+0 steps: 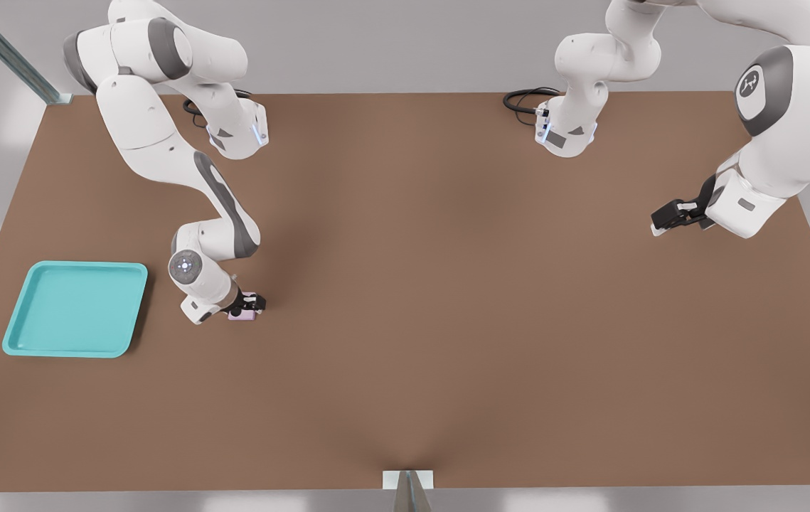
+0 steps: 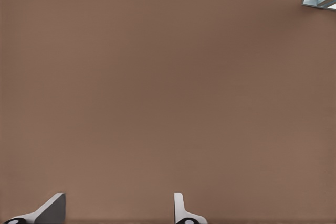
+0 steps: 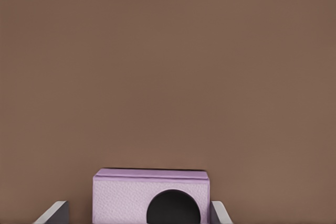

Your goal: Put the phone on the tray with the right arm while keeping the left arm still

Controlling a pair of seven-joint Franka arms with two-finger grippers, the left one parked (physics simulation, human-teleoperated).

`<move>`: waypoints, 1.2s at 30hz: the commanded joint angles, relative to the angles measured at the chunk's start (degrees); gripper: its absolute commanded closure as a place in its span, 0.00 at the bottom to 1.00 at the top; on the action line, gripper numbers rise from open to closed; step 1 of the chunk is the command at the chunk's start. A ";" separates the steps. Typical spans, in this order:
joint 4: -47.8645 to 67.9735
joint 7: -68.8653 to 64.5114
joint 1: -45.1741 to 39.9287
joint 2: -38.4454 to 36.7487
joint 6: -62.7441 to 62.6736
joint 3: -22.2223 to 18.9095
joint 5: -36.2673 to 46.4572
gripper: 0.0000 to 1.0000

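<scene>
A: Which step is in hand?

B: The grasp, I'd say. The black two-finger gripper [image 1: 251, 306] of the white arm with the long grey forearm stripe [image 1: 223, 199] is down at the brown table [image 1: 447, 320], right over the small pale pink-lilac slab of a phone [image 1: 244, 313]. In the right wrist view the phone [image 3: 151, 196] sits between the two grey fingertips [image 3: 52, 213].

A: Clamped already?

B: Not fully, by my reading. The jaws stand apart: one tip is at the phone's side, the other shows a clear gap. The phone looks to be resting on the table, not lifted.

A: And the next move?

B: Closing squarely on the phone's sides, a straight lift, then a carry towards the shallow turquoise square tray with the raised rim [image 1: 20, 348], which lies near, to the front view's left.

A: Anything in the way?

B: Bare table lies between phone and tray. The rim must be cleared, so the lift needs some height. The tray sits close to the table's edge on the front view's left, so overshooting there would be unwise.
</scene>
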 commanded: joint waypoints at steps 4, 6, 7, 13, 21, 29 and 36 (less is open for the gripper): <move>0.02 -2.08 -0.01 0.08 0.27 0.01 0.09 0.12; 0.02 -2.08 -0.36 0.17 0.27 0.01 0.00 0.12; 0.02 -2.08 -0.36 0.17 0.79 0.01 0.00 0.12; 0.02 -2.17 -0.45 -0.19 0.71 0.01 0.00 0.24; 4.41 -1.99 -0.45 -1.42 0.00 0.01 0.00 0.24; 25.07 -11.21 -3.69 5.44 -13.09 -0.79 0.09 0.25; 23.93 -25.63 -15.82 5.35 -13.53 1.76 0.35 0.26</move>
